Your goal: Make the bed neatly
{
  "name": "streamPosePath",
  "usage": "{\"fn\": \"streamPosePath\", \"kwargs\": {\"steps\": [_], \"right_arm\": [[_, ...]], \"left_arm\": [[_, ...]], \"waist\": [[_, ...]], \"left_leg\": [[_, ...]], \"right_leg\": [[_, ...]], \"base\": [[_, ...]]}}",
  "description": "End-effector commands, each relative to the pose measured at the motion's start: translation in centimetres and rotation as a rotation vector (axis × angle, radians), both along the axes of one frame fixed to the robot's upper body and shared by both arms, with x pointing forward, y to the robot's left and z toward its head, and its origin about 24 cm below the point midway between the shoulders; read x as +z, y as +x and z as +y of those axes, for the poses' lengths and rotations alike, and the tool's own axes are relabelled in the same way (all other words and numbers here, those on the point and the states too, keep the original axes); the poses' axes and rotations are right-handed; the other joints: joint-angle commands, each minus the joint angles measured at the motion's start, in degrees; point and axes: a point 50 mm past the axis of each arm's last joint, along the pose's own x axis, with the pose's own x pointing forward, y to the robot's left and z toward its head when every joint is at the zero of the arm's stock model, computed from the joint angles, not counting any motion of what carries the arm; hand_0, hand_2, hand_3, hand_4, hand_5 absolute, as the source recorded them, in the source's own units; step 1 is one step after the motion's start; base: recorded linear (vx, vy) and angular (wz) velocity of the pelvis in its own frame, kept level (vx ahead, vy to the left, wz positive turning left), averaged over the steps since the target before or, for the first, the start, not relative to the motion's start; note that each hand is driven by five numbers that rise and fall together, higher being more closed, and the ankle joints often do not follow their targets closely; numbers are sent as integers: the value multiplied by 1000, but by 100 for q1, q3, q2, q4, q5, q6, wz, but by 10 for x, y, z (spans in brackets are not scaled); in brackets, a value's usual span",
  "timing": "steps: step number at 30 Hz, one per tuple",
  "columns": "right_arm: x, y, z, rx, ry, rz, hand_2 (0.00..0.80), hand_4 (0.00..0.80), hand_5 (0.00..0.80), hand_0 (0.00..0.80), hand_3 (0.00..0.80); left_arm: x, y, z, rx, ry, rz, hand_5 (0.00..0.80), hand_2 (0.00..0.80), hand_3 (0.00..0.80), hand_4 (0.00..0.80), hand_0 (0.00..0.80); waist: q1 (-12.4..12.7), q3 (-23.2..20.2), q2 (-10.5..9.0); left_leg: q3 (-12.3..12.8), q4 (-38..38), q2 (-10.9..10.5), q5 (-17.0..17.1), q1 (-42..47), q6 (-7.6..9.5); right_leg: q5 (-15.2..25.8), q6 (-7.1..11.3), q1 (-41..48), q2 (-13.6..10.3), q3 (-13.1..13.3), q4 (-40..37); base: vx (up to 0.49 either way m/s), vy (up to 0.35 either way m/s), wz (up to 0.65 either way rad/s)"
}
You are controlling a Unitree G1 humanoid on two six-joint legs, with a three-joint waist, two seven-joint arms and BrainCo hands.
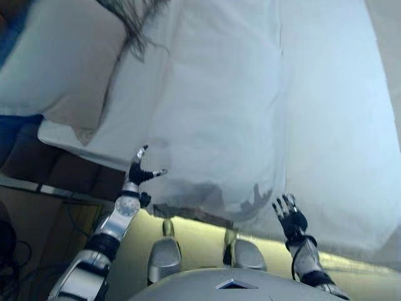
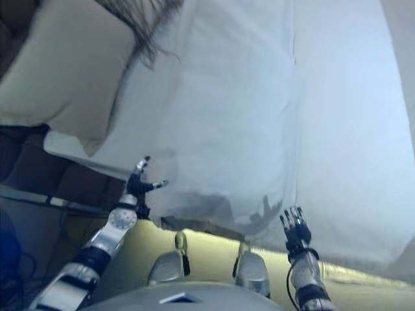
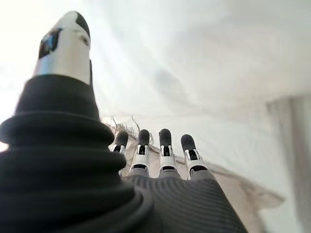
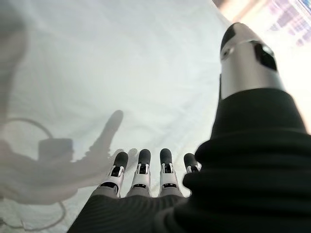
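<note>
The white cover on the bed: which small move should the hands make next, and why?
Probably bring both hands down to grip the white cover's near edge. The left hand and right hand hover open beside it, holding nothing, and that edge looks creased.

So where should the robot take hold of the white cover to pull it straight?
Probably along the white cover's near hem, which hangs over the bed's edge right ahead of the open left hand and open right hand, approached from the robot's side, one hand near each end.
</note>
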Motion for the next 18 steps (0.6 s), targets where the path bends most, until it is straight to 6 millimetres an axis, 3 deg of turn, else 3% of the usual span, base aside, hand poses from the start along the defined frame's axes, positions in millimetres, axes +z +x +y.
{"fn": "streamPosePath", "kwargs": {"steps": [1,10,18], "right_arm": [[33,26,-10,-22,-48,-186,0,0,0,0,0],[68,58,3,25,-38,-349,0,0,0,0,0],[77,64,16,36,1,-395,0,0,0,0,0]], "left_arm": [[30,23,-6,31,163,-237,0,0,0,0,0],[56,48,-6,31,417,-333,0,0,0,0,0],[82,61,-13,-24,544,-444,0,0,0,0,0]], "waist": [[-282,530,-116],[-328,1090,-383],[-307,1235,-576]], "left_leg": [[-205,772,227,-64,-659,-32],[-284,1231,191,17,-1658,-9],[-313,1541,171,-54,-2062,51]], "right_leg": [[412,375,-419,-464,66,117],[558,373,-1403,-449,103,532],[655,418,-1717,-498,75,667]], "base": [[-248,46,-28],[-127,12,-10],[-26,-6,-2]]}}
